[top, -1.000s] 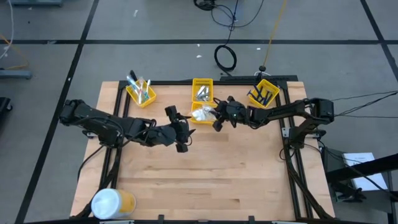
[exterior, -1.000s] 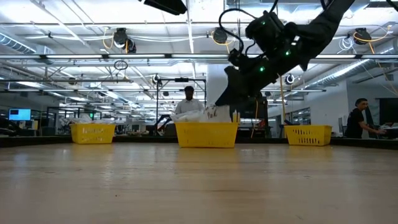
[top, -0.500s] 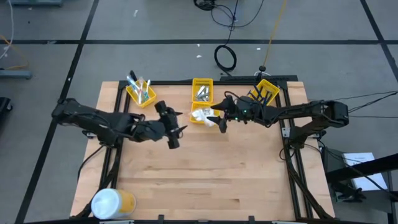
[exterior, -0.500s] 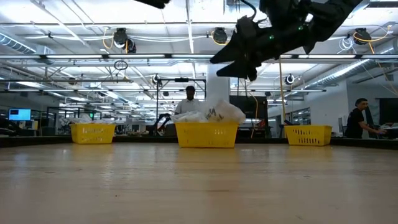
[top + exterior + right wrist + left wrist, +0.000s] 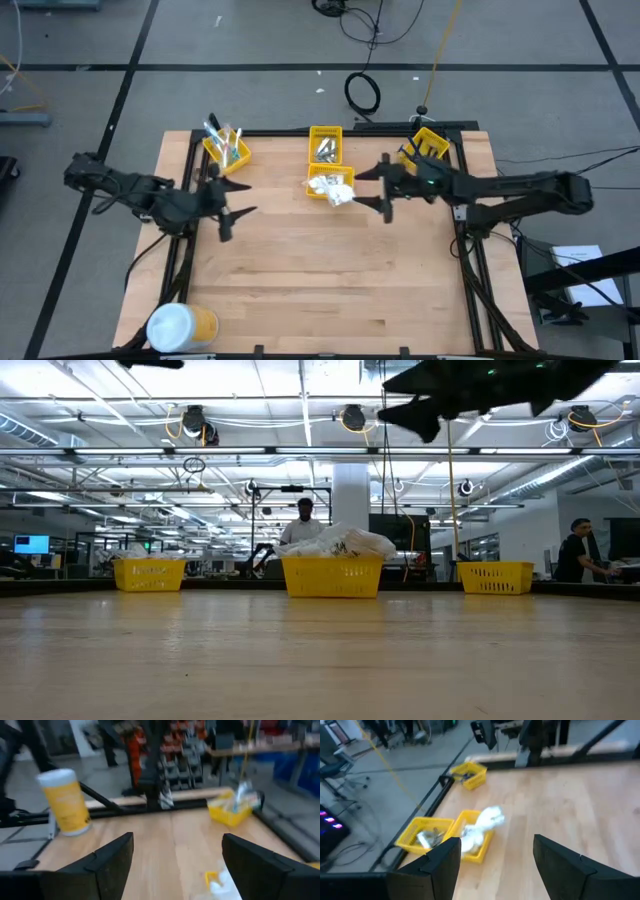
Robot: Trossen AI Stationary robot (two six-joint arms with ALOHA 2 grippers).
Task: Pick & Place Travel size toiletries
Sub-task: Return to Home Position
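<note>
At mid-table, both end effectors [image 5: 236,200] [image 5: 374,188] have drawn apart.

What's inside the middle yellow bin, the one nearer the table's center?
White crinkly packets fill the yellow bin and are heaped above its rim. Anything under the heap, and the bin's floor, is covered from every view.

Bright ceiling lamps [image 5: 352,417] light the table [image 5: 330,290] evenly, shadows faint.

table [image 5: 330,290]: pale matt wood | bins [image 5: 332,575]: yellow plastic | packets [image 5: 332,187]: crinkly white plastic
</note>
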